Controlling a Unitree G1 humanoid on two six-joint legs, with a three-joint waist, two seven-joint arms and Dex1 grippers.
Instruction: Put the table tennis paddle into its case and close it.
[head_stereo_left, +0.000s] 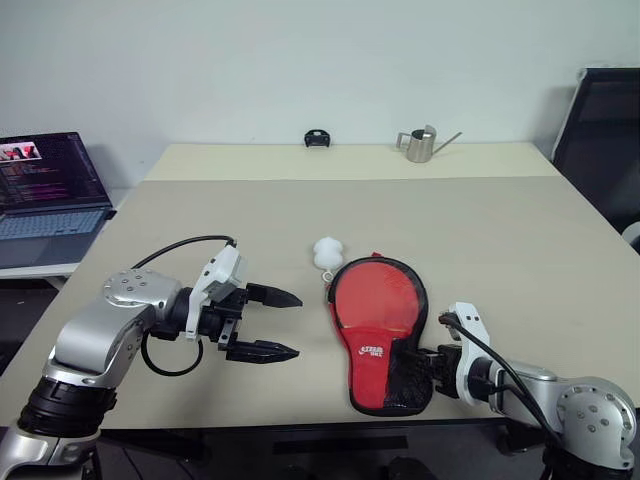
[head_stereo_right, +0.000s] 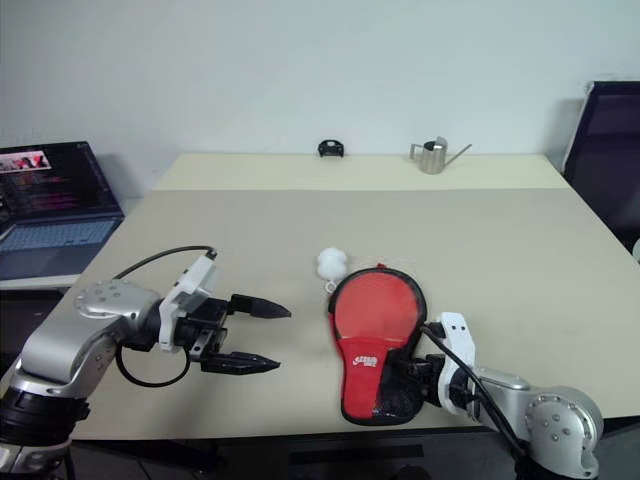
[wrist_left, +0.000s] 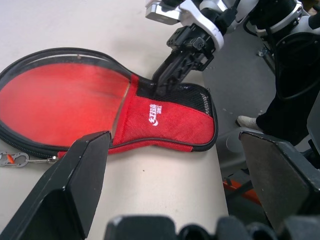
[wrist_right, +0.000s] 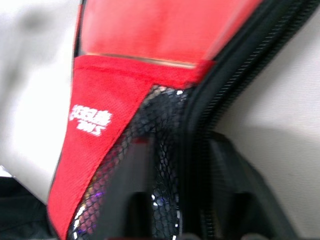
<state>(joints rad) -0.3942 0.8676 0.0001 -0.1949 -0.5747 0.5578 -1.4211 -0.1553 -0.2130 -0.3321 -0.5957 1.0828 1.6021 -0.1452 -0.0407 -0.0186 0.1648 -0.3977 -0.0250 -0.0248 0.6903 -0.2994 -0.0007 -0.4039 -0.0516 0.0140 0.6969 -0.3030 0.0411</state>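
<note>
Case (head_stereo_left: 378, 345) lies flat near the table's (head_stereo_left: 500, 230) near edge, paddle (head_stereo_left: 375, 298) inside, red face showing through the clear window. Left gripper (head_stereo_left: 272, 324) hovers left of it, fingers spread wide, empty. Right gripper (wrist_left: 162, 85) is at the case's mesh handle end. Left wrist view shows its fingers pressed there; right wrist view shows one finger over the mesh. Whether they pinch it is unclear. Pom-pom (head_stereo_left: 328, 252) sits just beyond the case.

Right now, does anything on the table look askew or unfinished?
No: the case looks zipped, the table tennis paddle shows through its clear window, and its narrow end stops just short of the table edge.
</note>
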